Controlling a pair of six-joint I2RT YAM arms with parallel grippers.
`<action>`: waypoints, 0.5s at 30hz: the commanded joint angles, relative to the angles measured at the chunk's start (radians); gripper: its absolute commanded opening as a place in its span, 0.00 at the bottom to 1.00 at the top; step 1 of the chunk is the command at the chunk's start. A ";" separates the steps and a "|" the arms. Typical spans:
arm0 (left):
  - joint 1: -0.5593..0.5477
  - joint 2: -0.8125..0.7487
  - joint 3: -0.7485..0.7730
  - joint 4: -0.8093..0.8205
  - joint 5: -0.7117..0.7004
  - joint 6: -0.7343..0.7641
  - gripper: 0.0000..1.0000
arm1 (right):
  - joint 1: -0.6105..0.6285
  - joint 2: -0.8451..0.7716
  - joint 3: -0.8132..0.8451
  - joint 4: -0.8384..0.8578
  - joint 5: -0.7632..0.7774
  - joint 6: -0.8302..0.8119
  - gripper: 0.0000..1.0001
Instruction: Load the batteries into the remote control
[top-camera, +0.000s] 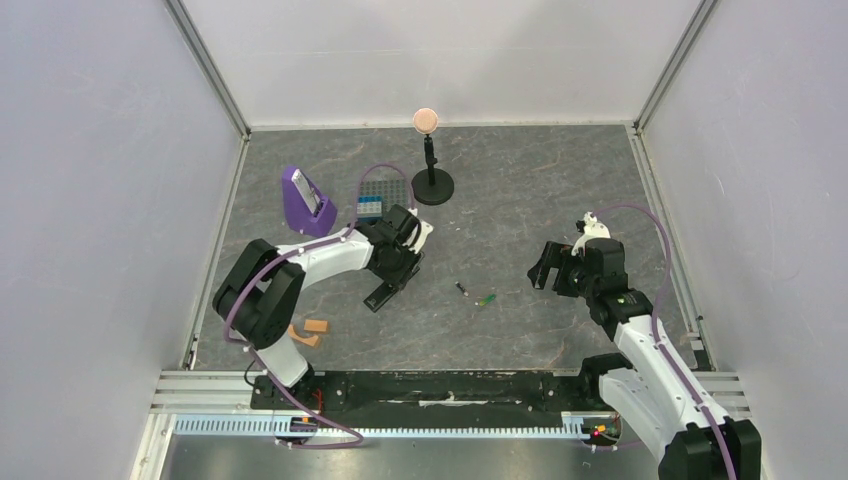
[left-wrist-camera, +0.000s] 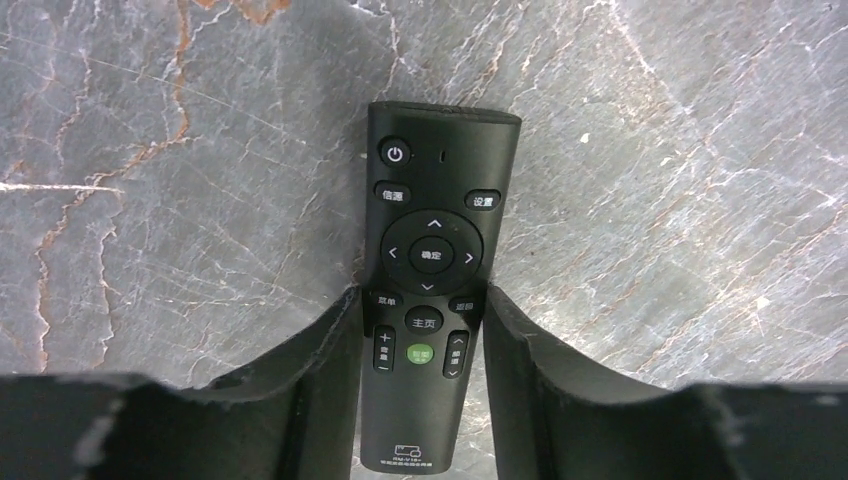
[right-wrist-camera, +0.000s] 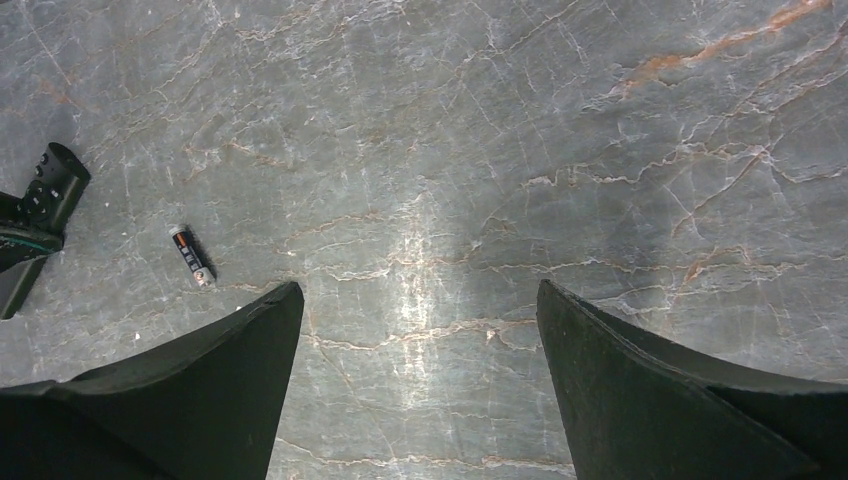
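our left gripper (left-wrist-camera: 421, 297) pinches the slim black plastic remote control (left-wrist-camera: 435, 200) by both long sides, buttons up; we should squeeze evenly and turn it over.

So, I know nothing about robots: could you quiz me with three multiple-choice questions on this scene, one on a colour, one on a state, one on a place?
1. What colour is the round button low on the slim black plastic remote control? A. red; B. green; C. yellow.
2. How is the right end effector? A. shut tight on nothing; B. shut on the remote; C. open, empty.
3. Where do the small bright green cylindrical battery and the small dark cylindrical battery lie? A. on the grey marbled table between the arms; B. inside the remote; C. in the right end effector.
Answers: 1 B, it shows green among black buttons; 2 C, its fingers stand wide apart over bare table; 3 A, both lie on the tabletop.
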 joint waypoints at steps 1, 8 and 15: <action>-0.003 0.049 0.036 -0.005 -0.072 0.013 0.42 | 0.001 -0.019 0.009 0.030 -0.023 0.000 0.90; -0.010 -0.015 0.045 0.009 -0.061 -0.083 0.11 | 0.001 -0.038 0.016 0.000 -0.061 -0.005 0.90; -0.014 -0.173 0.035 0.063 -0.008 -0.355 0.02 | 0.090 -0.080 -0.011 0.174 -0.250 0.125 0.92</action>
